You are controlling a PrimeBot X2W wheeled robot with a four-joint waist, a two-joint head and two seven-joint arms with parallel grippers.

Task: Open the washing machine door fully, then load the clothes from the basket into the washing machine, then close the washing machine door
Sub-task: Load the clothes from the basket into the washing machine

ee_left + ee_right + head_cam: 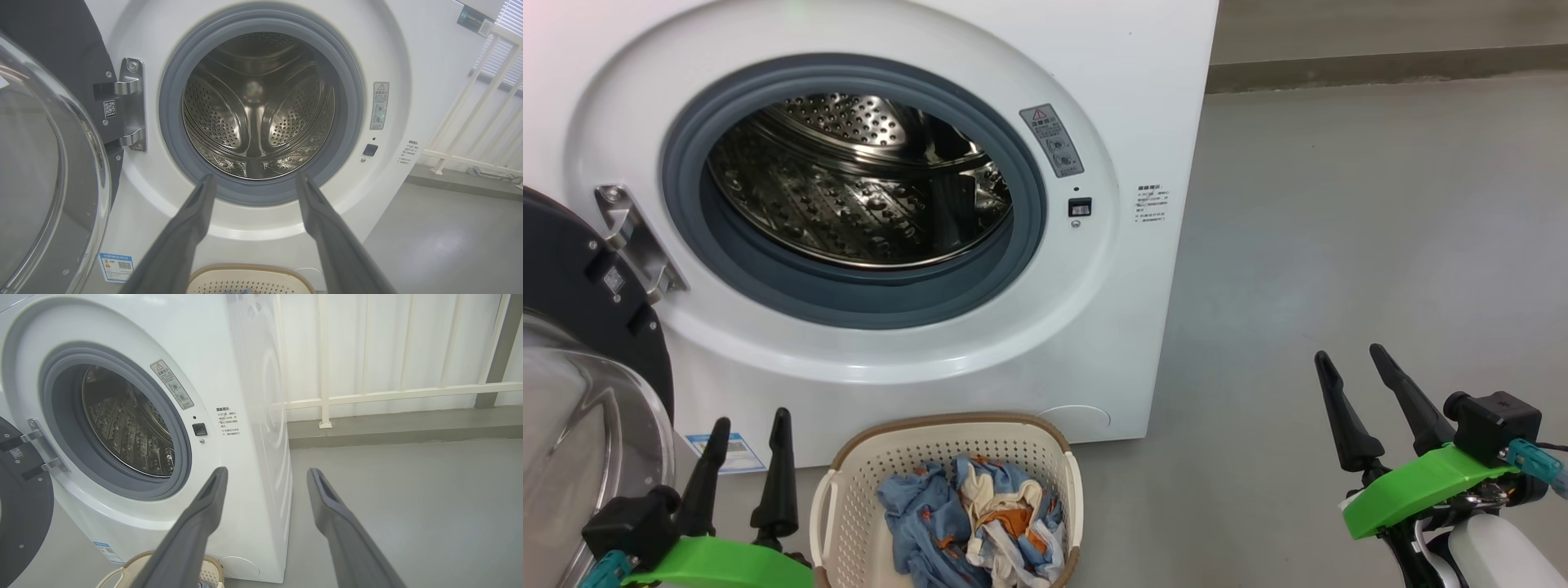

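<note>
Steel is showing bare all round the drum [858, 188] of the washing machine [1111, 82], so we are judging that nothing is loaded yet. The door [588, 384] is hanging wide on its hinge [637, 237] at the left of the opening, with its glass bowl facing out toward us. That first step is looking done, and we are standing at the start of the loading.

The basket [947, 423] is sitting on the floor [1339, 204], tight against the foot of the machine and just under the opening. The clothes [972, 518] are lying in it in a loose heap of blue, cream and orange.

We are holding our left pincer [752, 420] just beside the basket's left handle, fingers spread and gripping nothing. Our right pincer [1349, 354] is hovering well apart from it, over bare floor past the machine's right edge, equally wide and empty.

Next, we are expecting to need one pincer dipping into the heap and closing on a good bunch of cloth. Then it is a matter of lifting it clear of the rim and carrying it in past the grey rubber ring [849, 302]. Loose fabric trailing over that ring is the risk we are watching for.
</note>
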